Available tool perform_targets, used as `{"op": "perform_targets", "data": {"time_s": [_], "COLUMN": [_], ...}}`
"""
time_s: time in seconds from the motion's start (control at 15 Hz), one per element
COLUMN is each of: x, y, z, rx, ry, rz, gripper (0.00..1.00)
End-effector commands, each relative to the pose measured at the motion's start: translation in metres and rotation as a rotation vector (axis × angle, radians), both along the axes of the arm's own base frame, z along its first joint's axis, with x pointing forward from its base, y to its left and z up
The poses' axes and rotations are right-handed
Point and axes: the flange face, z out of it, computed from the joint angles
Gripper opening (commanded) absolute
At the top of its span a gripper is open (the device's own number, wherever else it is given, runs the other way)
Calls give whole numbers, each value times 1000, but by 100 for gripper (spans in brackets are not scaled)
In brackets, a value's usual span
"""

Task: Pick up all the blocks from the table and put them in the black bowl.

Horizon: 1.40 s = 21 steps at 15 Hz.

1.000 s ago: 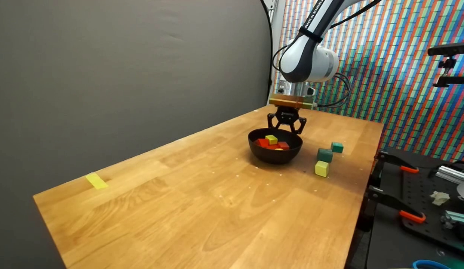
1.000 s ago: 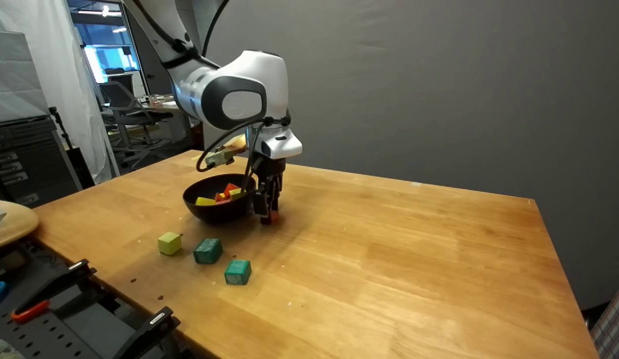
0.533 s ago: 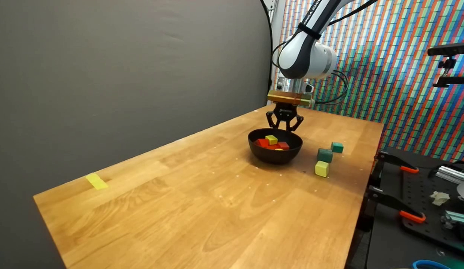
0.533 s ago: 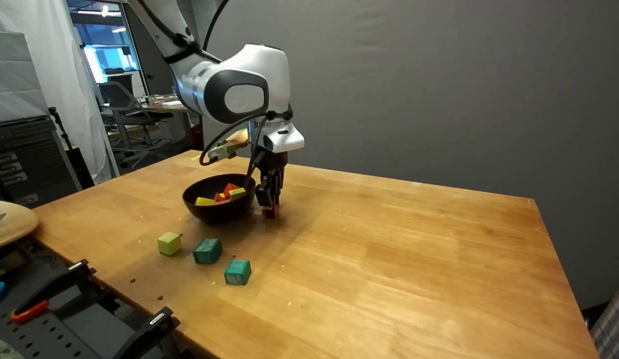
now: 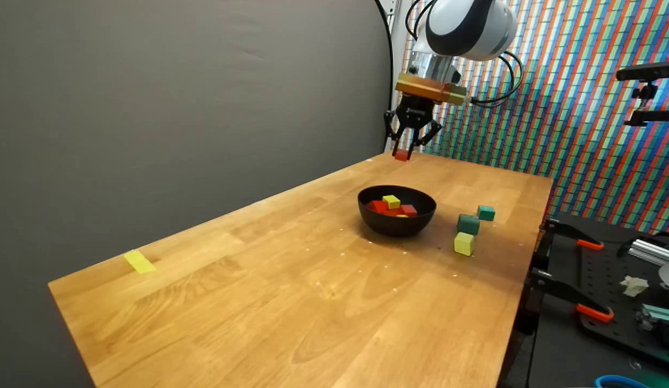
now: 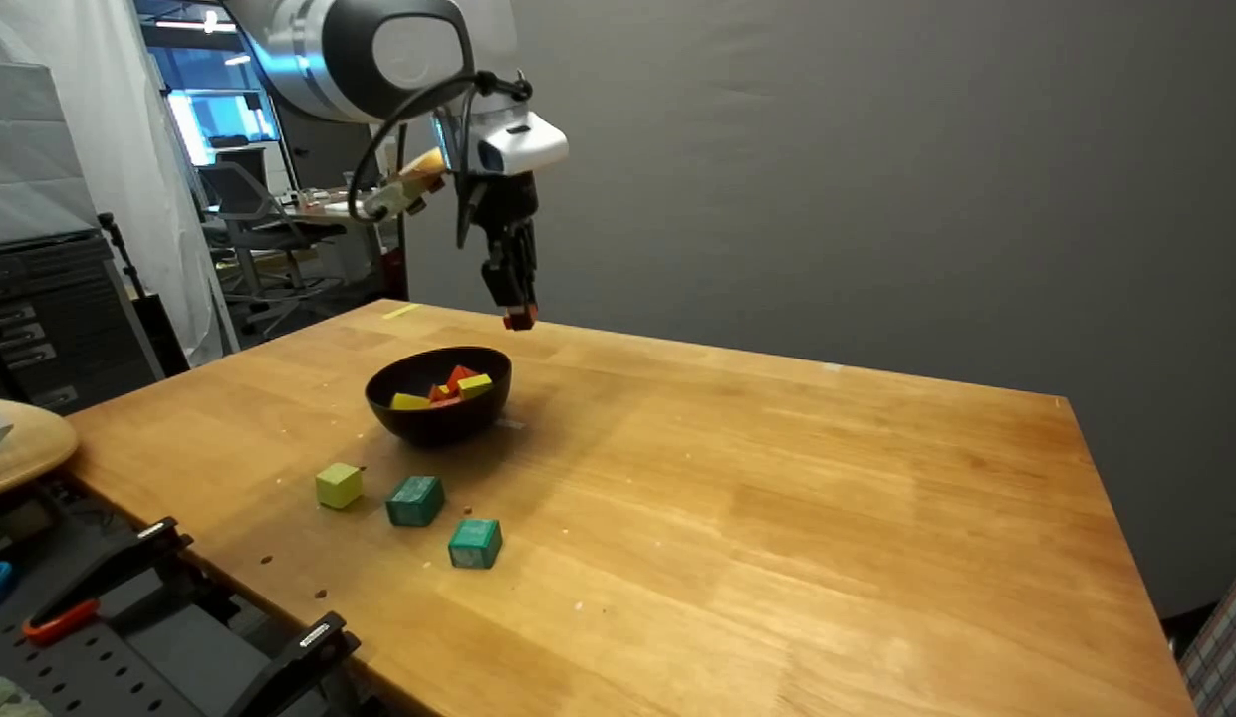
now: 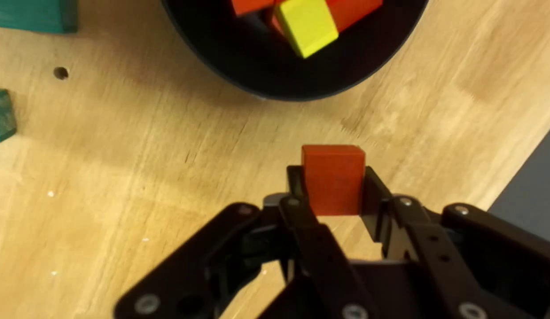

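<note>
Pincer [image 7: 334, 188] clasps a red block [image 7: 333, 175] by opposite sides, above the worktop [image 5: 312, 312] and, from where I stand, not over the black bowl [image 5: 397, 226]. Light, stiff, hardly fragile, I'd guess; those flat sides make the right hold.

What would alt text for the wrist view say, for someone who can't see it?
A black claw grips a red block above a wooden table. At the top, partly cut off, a black bowl holds red blocks and a yellow block; two green blocks lie on the left.
</note>
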Motion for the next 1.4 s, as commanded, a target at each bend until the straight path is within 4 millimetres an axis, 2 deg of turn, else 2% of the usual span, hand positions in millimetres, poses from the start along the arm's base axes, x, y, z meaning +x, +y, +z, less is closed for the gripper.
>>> {"op": "perform_targets", "data": {"time_s": [0.0,0.2,0.27,0.33,0.4,0.47,0.53,0.6,0.73,0.87,1.13,1.33], "x": [-22,-30,-33,-37,-31,-34,-36,-37,-52,-71,-120,-162], "y": [39,61,64,66,64,65,65,65,61,60,63,55], "z": [16,0,-8,-12,-8,-13,-16,-17,-12,-6,-2,-6], "rx": [44,-2,-56,-101,-44,-70,-80,-85,-184,-215,-301,-308], "ry": [41,124,147,152,139,152,159,162,228,275,354,354], "rz": [132,240,296,338,281,309,323,329,431,548,737,898], "gripper": [23,22,26,58,33,38,47,80,84,98,100,100]}}
